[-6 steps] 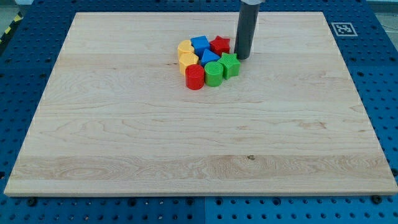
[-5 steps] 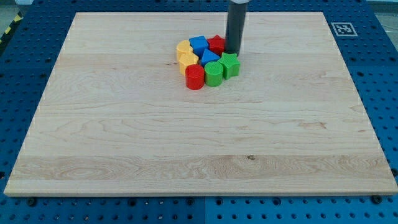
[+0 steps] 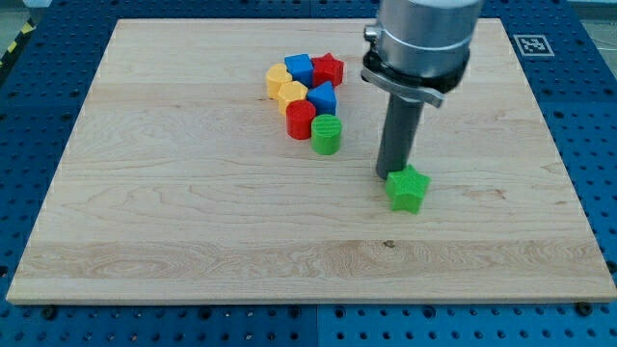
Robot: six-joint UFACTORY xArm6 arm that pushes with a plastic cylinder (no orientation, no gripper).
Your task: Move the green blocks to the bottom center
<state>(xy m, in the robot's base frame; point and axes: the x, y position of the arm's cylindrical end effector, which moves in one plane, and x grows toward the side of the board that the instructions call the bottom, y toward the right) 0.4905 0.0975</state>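
Observation:
A green star block [image 3: 408, 189] lies alone right of the board's middle. My tip [image 3: 391, 174] touches its upper left side, just above it in the view. A green cylinder block [image 3: 326, 134] stands at the lower right of the cluster, next to a red cylinder [image 3: 301, 120]. The rod and the arm's grey body [image 3: 421, 43] rise toward the view's top.
The cluster at upper middle holds a blue triangle [image 3: 322, 96], a red star [image 3: 328, 68], a blue block [image 3: 300, 67] and two yellow blocks [image 3: 285, 87]. The wooden board [image 3: 193, 222] sits on a blue pegboard, with a marker tag [image 3: 532, 44] at the top right.
My tip has moved from the cluster's top right down and right, pushing the green star out of the cluster toward the view's bottom right. The green cylinder and neighbours shifted slightly.

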